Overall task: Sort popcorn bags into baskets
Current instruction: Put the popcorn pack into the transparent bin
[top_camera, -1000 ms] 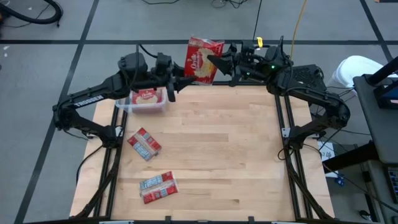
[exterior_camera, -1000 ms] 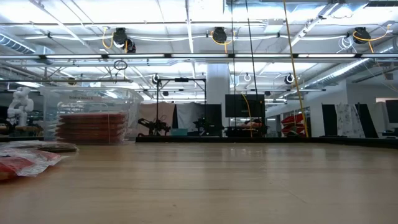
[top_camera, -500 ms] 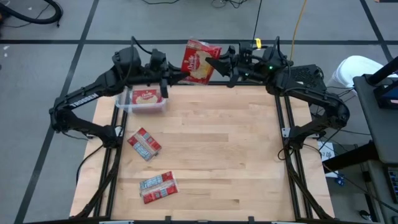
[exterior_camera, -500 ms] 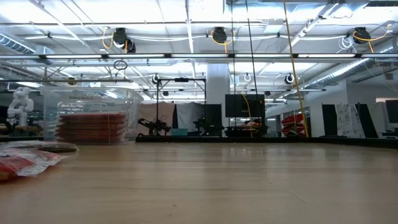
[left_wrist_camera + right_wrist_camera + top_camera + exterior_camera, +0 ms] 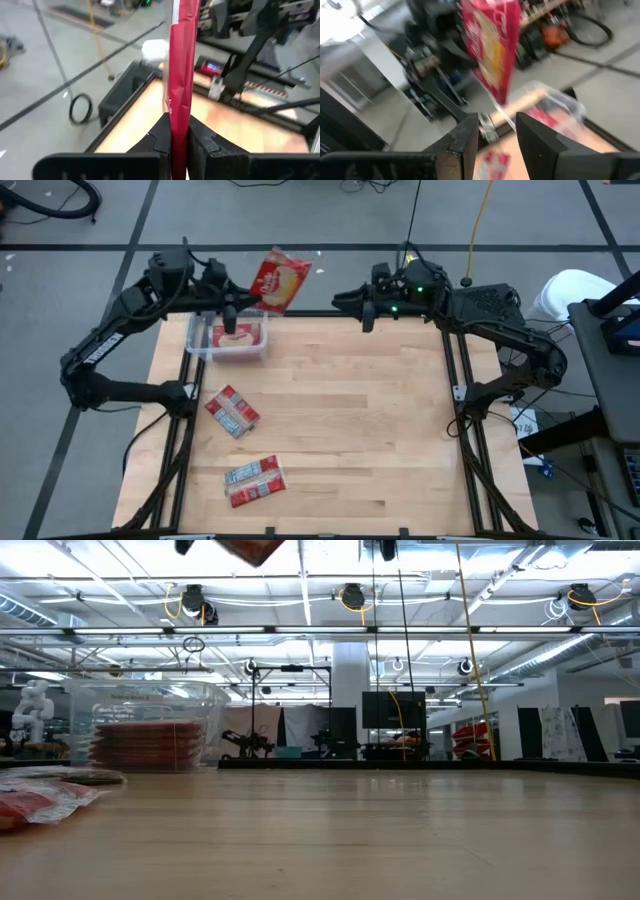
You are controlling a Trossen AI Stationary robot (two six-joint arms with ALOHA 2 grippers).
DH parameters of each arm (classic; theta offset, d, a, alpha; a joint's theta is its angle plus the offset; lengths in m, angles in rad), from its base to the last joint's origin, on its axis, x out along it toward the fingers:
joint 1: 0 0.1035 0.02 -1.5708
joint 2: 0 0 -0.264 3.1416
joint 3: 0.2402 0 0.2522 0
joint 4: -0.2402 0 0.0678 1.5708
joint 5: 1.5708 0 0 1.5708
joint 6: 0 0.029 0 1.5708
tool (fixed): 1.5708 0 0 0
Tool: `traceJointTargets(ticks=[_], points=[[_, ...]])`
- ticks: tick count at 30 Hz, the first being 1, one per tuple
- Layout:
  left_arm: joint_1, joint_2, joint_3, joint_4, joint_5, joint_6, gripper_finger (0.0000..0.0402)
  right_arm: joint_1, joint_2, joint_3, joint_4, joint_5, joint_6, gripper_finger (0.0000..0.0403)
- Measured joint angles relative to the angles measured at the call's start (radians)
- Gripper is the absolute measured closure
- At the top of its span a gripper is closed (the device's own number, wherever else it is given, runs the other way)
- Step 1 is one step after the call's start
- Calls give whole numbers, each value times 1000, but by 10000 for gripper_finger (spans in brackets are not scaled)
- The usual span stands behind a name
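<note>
**Bag held aloft over the basket corner**

At far left, left gripper raised above the rear edge of the tabletop, pinching one popcorn bag by its lower edge; seen in the left wrist view as fingers pressed tight on the thin red bag standing edge-on. Bag tilted, printed red-and-yellow face up toward the overhead camera, hanging in air just behind and beside the basket.

Basket: clear tub at the rear left corner of the tabletop, already carrying a stack of bags; stack visible through its wall in the low view.

Nearer the front left, two more bags flat on the wood: one near the left edge, another closer to the front, well apart from the basket.

Further right, right gripper hovering over the rear edge, fingers spread with nothing between them, facing the held bag.

Handling, judged: light, flat, thin, a little floppy, with a slick film wrapper likely to slide. Best taken at an edge or sealed seam with a firm pinch; flat-lying bags probably need an edge lifted first.
</note>
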Motion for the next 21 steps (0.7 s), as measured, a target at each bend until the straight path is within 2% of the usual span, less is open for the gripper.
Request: traceJointTargets(ticks=[7, 13, 21], points=[[47, -24, 0, -200, -9, 46, 375, 0, -10, 0, -190, 0, -41, 277], [58, -24, 0, -330, -133, 142, 370, 0, -24, 0, -301, 2, -77, 277], [106, -24, 0, -472, -213, 216, 368, 0, -28, 0, -401, 2, -107, 277]])
